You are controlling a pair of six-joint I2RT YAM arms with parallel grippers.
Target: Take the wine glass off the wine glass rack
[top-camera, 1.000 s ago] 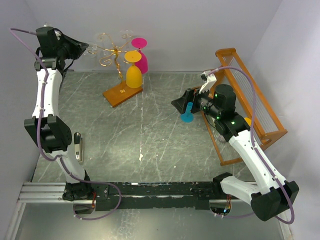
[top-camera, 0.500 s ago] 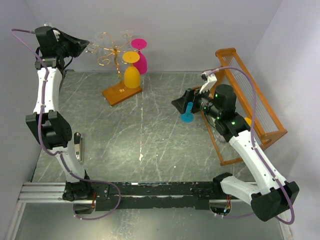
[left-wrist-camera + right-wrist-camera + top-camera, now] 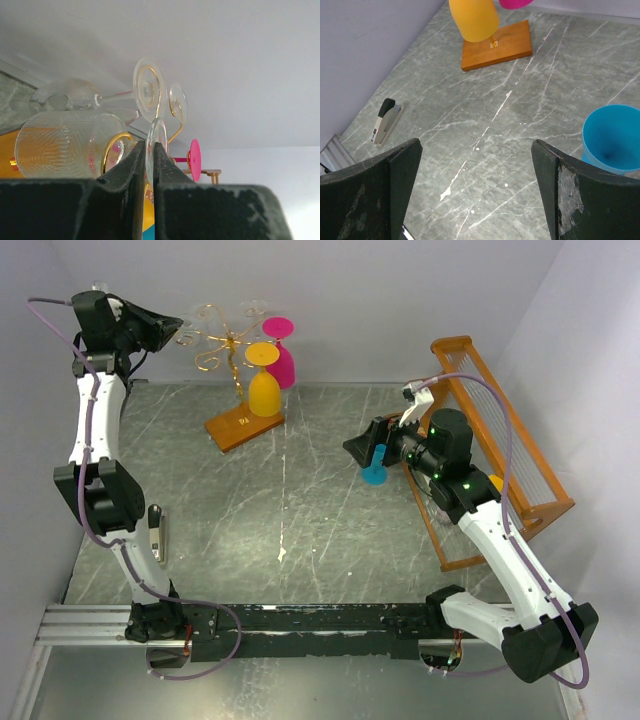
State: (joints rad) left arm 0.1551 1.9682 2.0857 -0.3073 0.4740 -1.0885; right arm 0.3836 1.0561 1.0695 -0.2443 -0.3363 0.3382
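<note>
Left end effector [image 3: 148,152] clenched on the clear glass's [image 3: 65,145] foot.
Right end effector [image 3: 475,165] hangs released over the counter [image 3: 520,125] by a blue cup [image 3: 612,132]; farther back, the glass sits at the rack's [image 3: 245,425] left scroll.

At the left gripper [image 3: 149,150], clear wine glasses [image 3: 65,145] are being tallied: two bowls, three feet made out. Beyond them, one yellow wine glass [image 3: 265,392] and one pink wine glass [image 3: 285,365] are counted. One blue glass [image 3: 612,140] is logged beside the right gripper [image 3: 476,150]. Two racks: one gold wire wine glass rack [image 3: 222,338], one orange wooden rack [image 3: 452,344]. One stapler [image 3: 156,532] is noted.
</note>
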